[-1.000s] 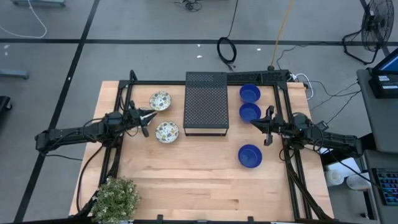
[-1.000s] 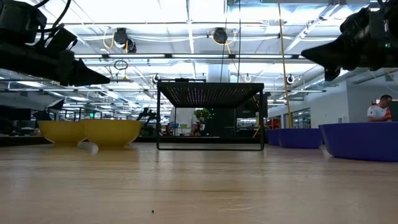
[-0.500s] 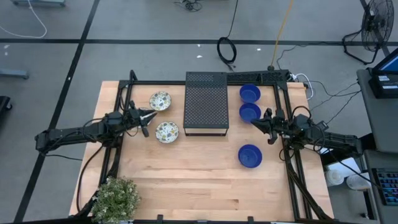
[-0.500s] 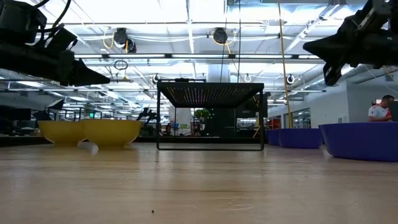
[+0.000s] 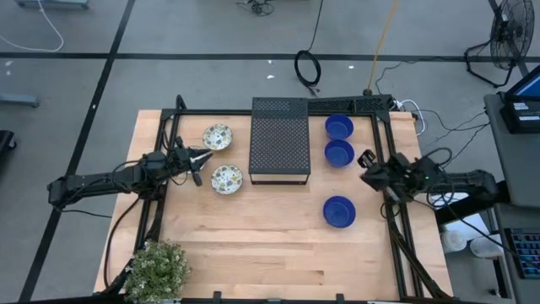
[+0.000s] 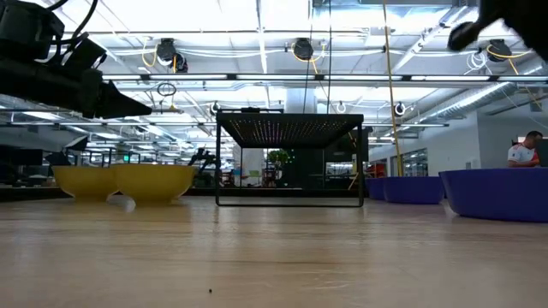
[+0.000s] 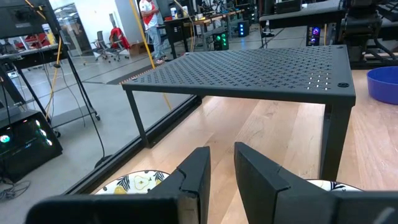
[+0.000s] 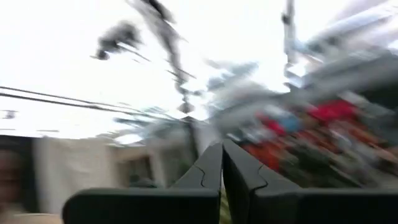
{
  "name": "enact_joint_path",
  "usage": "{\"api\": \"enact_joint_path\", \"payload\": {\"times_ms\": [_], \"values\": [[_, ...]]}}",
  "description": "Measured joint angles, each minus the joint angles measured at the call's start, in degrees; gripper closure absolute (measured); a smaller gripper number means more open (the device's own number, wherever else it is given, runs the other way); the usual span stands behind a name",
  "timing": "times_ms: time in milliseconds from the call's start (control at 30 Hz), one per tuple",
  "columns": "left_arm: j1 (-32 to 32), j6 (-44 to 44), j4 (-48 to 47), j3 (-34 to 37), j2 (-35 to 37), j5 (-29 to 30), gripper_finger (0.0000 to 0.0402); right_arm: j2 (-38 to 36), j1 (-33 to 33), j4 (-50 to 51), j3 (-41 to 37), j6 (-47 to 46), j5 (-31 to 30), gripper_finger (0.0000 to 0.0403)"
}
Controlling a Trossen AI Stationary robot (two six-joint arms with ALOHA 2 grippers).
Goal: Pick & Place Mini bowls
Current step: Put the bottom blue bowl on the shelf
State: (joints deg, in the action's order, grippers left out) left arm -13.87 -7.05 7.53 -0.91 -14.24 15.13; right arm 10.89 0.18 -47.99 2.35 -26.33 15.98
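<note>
Overhead, left gripper (image 5: 201, 157) jaws slightly parted, empty, right gripper (image 8: 221, 163) jaws closed.

Three mini bowls in solid glossy blue (image 5: 339, 127) (image 5: 339, 153) (image 5: 338, 211). Two mini bowls in cream-white with a speckled green-yellow floral pattern (image 5: 218, 136) (image 5: 226, 178); plain yellow outsides in the low view (image 6: 155, 182). Raised stand in matte black, dotted all over with small perforations. Table (image 5: 253, 245) in pale blond wood with light grain stripes. Plant (image 5: 158, 270) at the corner in green, flecked with whitish tips. Both arms dark, near black. Floor grey with black lines.
</note>
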Motion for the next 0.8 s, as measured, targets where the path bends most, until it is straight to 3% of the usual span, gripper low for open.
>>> {"api": "enact_joint_path", "payload": {"times_ms": [133, 267, 533, 667, 800], "values": [[0.01, 0.01, -0.02, -0.02, 0.0, 0.0, 0.0325, 6.0, 8.04, -14.82, 0.0, 1.12, 4.97, 0.0403], [0.0, 0.0, -0.02, -0.01, -0.01, 0.0, 0.0325, 12.77, 16.96, -21.3, 0.0, 9.07, 6.7, 0.0403], [0.0, 0.0, -0.02, 0.0, 0.0, 0.0, 0.0325, 23.5, 25.84, -21.03, 6.49, 23.36, -1.11, 0.0403], [0.02, 0.01, -0.02, 0.0, -0.01, 0.0, 0.0325, 26.15, 26.89, -9.08, 13.74, 24.56, -2.82, 0.0394], [0.02, 0.0, -0.02, -0.01, 0.0, 0.0, 0.0325, 29.24, 28.98, 15.91, 25.11, 26.99, -12.68, 0.036]]}}
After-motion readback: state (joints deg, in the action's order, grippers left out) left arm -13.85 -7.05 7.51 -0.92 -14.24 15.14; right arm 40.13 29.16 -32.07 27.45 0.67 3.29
